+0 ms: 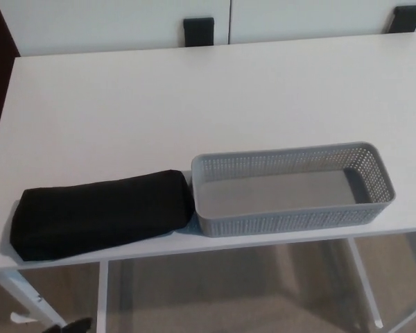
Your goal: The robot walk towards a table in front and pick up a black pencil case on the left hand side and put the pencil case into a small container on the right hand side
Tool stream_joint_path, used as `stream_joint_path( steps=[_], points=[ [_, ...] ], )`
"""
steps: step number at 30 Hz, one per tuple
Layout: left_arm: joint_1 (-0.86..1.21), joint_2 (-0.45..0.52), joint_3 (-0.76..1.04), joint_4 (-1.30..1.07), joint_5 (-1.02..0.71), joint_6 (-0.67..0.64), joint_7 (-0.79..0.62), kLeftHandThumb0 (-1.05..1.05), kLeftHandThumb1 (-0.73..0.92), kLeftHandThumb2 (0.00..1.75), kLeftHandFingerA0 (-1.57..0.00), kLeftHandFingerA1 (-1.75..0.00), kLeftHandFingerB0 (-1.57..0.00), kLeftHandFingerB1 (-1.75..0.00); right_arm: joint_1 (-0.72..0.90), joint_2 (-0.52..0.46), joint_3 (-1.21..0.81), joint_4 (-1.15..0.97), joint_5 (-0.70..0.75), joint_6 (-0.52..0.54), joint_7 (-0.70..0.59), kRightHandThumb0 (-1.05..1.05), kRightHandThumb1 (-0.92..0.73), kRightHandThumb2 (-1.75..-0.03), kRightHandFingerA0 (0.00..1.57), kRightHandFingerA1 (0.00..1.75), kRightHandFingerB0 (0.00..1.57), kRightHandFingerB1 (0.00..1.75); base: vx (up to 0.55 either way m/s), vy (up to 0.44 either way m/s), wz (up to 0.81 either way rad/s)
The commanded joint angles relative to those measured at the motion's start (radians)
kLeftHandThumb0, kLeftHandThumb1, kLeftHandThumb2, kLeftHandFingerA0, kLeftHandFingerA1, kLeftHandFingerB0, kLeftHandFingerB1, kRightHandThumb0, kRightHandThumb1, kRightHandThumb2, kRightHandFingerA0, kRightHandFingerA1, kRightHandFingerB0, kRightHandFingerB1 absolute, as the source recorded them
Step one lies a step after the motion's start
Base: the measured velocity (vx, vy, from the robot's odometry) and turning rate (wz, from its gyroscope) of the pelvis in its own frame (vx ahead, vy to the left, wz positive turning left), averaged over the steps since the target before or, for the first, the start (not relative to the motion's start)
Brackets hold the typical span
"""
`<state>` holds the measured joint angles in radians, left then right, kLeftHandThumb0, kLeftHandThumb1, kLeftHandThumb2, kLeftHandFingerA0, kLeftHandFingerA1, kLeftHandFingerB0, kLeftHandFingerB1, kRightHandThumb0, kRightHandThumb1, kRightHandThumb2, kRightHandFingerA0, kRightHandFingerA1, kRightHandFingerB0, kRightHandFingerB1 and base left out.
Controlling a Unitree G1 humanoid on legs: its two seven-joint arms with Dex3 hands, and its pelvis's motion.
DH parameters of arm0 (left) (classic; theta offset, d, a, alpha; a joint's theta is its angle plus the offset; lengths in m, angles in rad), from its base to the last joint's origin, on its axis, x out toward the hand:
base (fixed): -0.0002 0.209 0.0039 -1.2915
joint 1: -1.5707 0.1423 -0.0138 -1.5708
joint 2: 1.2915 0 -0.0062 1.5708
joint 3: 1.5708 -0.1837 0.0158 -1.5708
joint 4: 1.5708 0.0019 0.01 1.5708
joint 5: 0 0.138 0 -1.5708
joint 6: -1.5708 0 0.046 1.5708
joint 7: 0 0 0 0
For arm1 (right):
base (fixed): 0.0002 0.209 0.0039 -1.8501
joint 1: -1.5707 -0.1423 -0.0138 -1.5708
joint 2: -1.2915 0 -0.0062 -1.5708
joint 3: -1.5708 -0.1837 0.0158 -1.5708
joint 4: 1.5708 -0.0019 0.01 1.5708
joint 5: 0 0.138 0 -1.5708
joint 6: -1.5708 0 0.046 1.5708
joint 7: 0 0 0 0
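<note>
Pencil case (100,214) beside container (291,211)

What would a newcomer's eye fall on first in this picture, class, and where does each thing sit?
First, the black pencil case, lying dark against the white table near its front left edge. Next, the grey perforated container just to its right, empty, with its left end at the case's end. Only the tip of the left robot hand is in view, at the bottom left edge.
</note>
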<state>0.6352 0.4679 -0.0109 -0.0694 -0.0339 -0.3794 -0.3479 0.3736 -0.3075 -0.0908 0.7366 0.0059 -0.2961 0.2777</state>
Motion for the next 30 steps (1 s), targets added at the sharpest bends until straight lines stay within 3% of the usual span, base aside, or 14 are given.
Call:
stream_joint_path(
  steps=[1, 2, 7, 8, 9, 12, 14, 18, 20, 22, 23, 25, 26, 30],
  points=[
    [-0.055, 0.326, 0.338, -0.901, -0.72, -0.045, -0.049, -0.91, 0.59, 0.58, -0.12, -0.5, -0.06, -0.31, -0.008, -0.011, -0.023, 0.002, 0.023, 0.025, 0.007, -0.69, -0.59, -0.88, 0.07, 0.42, 0.05, 0.31, 0.0, 0.0, 0.0],
    [-0.153, 0.32, 0.361, -0.913, -0.725, -0.023, 0.035, -0.68, 0.42, 0.54, -0.12, -0.43, -0.09, -0.25, 0.004, -0.015, -0.018, -0.009, 0.015, 0.019, 0.003, -0.64, -0.76, -0.66, 0.14, 0.33, 0.09, 0.2, 0.0, 0.0, 0.0],
    [-0.283, 0.24, 0.337, -0.875, -0.595, 0.032, 0.112, -0.56, 0.39, 0.55, -0.08, -0.27, -0.12, -0.24, -0.006, -0.019, -0.012, 0.014, 0.005, 0.007, 0.003, -0.67, -0.76, -0.64, 0.14, 0.32, 0.1, 0.21, 0.0, 0.0, 0.0],
    [-0.325, 0.234, 0.332, -0.878, -0.557, 0.092, 0.142, -0.61, 0.42, 0.58, -0.08, -0.27, -0.12, -0.25, -0.01, -0.021, -0.009, 0.009, -0.004, 0.016, -0.008, -0.72, -0.6, -0.9, 0.08, 0.43, 0.05, 0.31, 0.0, 0.0, 0.0],
    [-0.348, 0.241, 0.328, -0.872, -0.552, 0.12, 0.138, -0.47, 0.43, 0.56, -0.06, -0.26, -0.11, -0.26, -0.015, -0.021, -0.01, 0.01, -0.001, 0.019, -0.005, -0.66, -0.76, -0.65, 0.14, 0.32, 0.09, 0.2, 0.0, 0.0, 0.0],
    [-0.363, 0.241, 0.333, -0.878, -0.559, 0.147, 0.134, -0.47, 0.43, 0.56, -0.06, -0.26, -0.11, -0.26, -0.017, -0.02, -0.01, 0.011, 0.0, 0.02, -0.004, -0.66, -0.76, -0.65, 0.14, 0.32, 0.09, 0.2, 0.0, 0.0, 0.0],
    [-0.604, 0.165, 0.198, -0.723, -0.184, 0.213, 0.105, -0.68, 0.4, 0.73, -0.08, -0.2, -0.1, -0.3, -0.009, -0.017, -0.011, -0.02, -0.001, 0.023, -0.014, -0.7, -0.6, -0.91, 0.07, 0.45, 0.04, 0.33, 0.0, 0.0, 0.0],
    [-0.636, 0.157, 0.192, -0.721, -0.141, 0.258, 0.093, -0.68, 0.4, 0.73, -0.08, -0.2, -0.1, -0.3, -0.008, -0.018, -0.013, -0.021, 0.004, 0.023, -0.006, -0.7, -0.6, -0.91, 0.07, 0.45, 0.04, 0.33, 0.0, 0.0, 0.0],
    [-0.743, 0.167, 0.126, -0.581, 0.045, 0.276, 0.066, -0.6, 0.37, 0.72, -0.07, -0.27, -0.09, -0.25, -0.008, -0.02, -0.014, -0.032, 0.005, 0.035, -0.004, -0.68, -0.6, -0.89, 0.07, 0.44, 0.05, 0.33, 0.0, 0.0, 0.0],
    [-0.776, 0.175, 0.102, -0.536, 0.119, 0.293, 0.055, -0.64, 0.39, 0.77, -0.04, -0.22, -0.09, -0.26, 0.001, -0.018, -0.014, -0.052, 0.008, 0.039, -0.002, -0.64, -0.77, -0.62, 0.14, 0.32, 0.08, 0.26, 0.0, 0.0, 0.0],
    [-0.812, 0.185, 0.065, -0.476, 0.183, 0.304, 0.043, -0.61, 0.38, 0.78, -0.02, -0.19, -0.1, -0.31, 0.004, -0.019, -0.013, -0.057, 0.008, 0.043, -0.001, -0.66, -0.56, -0.93, 0.04, 0.45, 0.0, 0.33, 0.0, 0.0, 0.0],
    [-0.853, 0.202, 0.012, -0.395, 0.258, 0.323, 0.023, -0.65, 0.46, 0.55, 0.0, -0.24, -0.1, -0.25, -0.004, -0.02, -0.01, -0.044, 0.001, 0.042, -0.004, -0.71, -0.56, -0.92, 0.07, 0.45, 0.01, 0.31, 0.0, 0.0, 0.0],
    [-0.868, 0.21, -0.014, -0.364, 0.292, 0.337, 0.012, -0.62, 0.39, 0.77, 0.0, -0.12, -0.09, -0.26, -0.004, -0.019, -0.009, -0.043, 0.0, 0.042, -0.005, -0.7, -0.57, -0.93, 0.04, 0.44, 0.0, 0.3, 0.0, 0.0, 0.0],
    [-0.918, 0.23, -0.113, -0.244, 0.386, 0.391, -0.02, -0.68, 0.44, 0.79, 0.0, -0.04, -0.1, -0.16, -0.01, -0.025, -0.012, -0.057, 0.004, 0.053, 0.002, -0.73, -0.58, -0.93, 0.02, 0.43, 0.0, 0.28, 0.0, 0.0, 0.0]
  ],
)
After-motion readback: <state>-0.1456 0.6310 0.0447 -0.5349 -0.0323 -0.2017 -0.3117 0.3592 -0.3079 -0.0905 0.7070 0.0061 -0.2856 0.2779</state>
